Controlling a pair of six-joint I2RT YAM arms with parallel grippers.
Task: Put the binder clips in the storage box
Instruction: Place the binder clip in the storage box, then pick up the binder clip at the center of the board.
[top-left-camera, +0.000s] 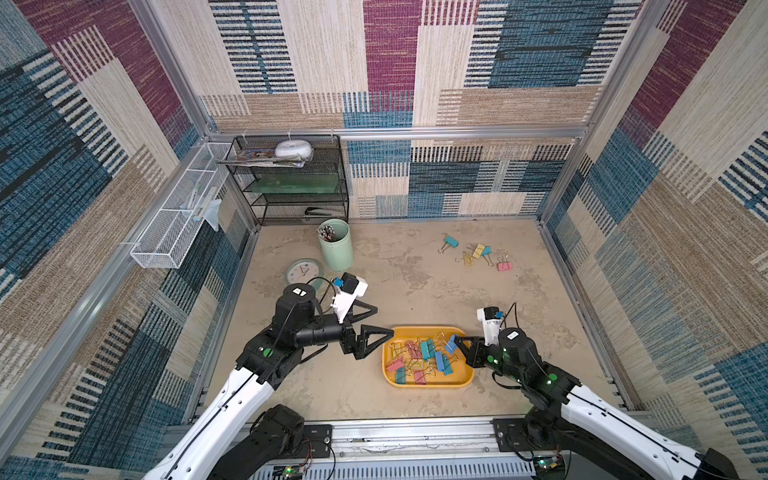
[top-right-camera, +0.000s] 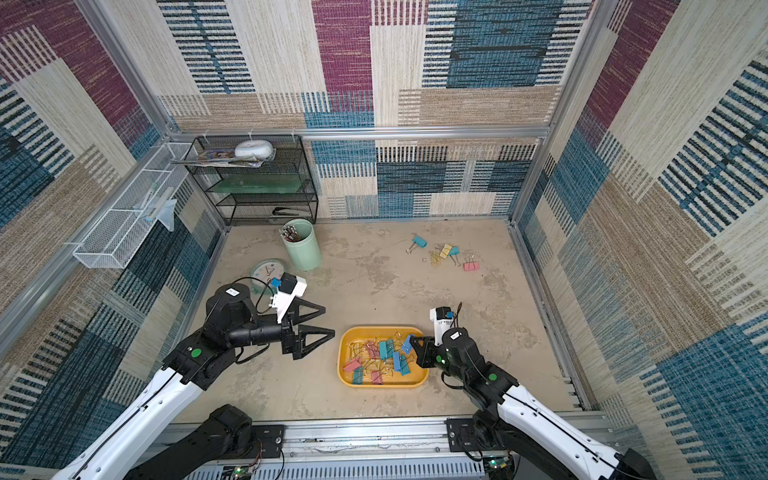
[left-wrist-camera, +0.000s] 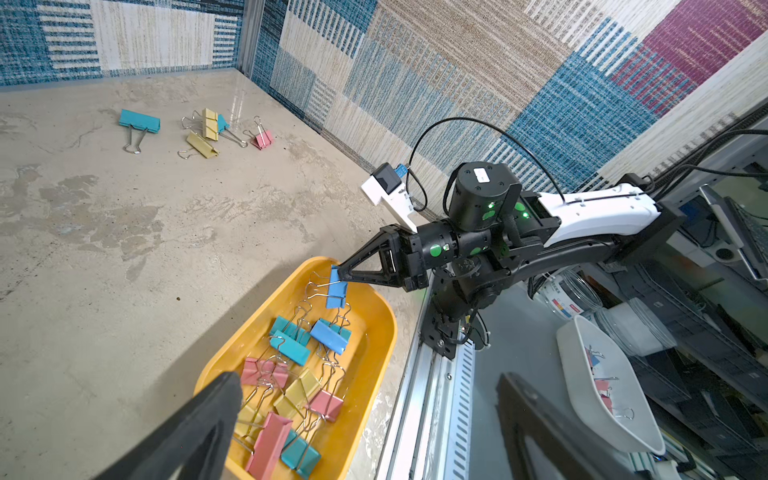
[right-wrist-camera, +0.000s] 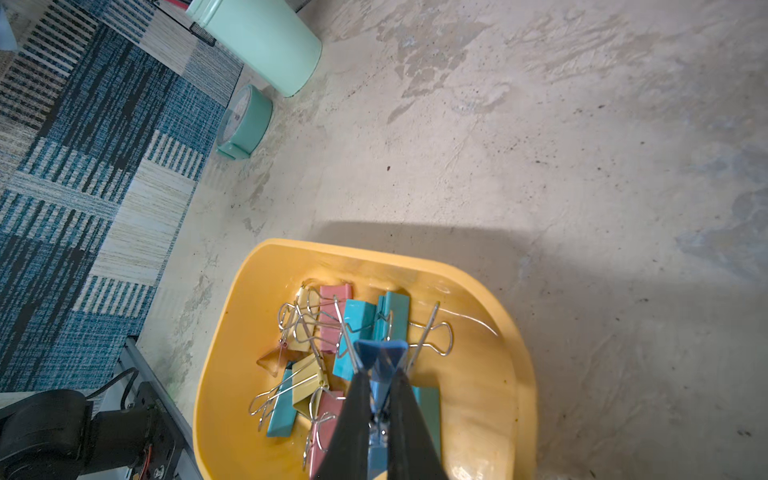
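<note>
While your right tool (right-wrist-camera: 376, 370) pinches a blue binder clip (right-wrist-camera: 380, 352) over the storage box (top-left-camera: 466, 379), mind the tangle.
Wire loops below could snag it on release; loose clips (top-left-camera: 478, 252) lie at the box's one o'clock, and your left tool (top-left-camera: 384, 320) gapes at nine.

Gripping a blue clip (top-right-camera: 407, 344) with the right gripper (top-right-camera: 412, 343) over the 3 o'clock edge of the storage box (top-right-camera: 382, 385); hovering the left gripper (top-right-camera: 329, 321), jaws wide, at 9 o'clock; five binder clips (top-right-camera: 445, 249) loose toward 1 o'clock.
</note>
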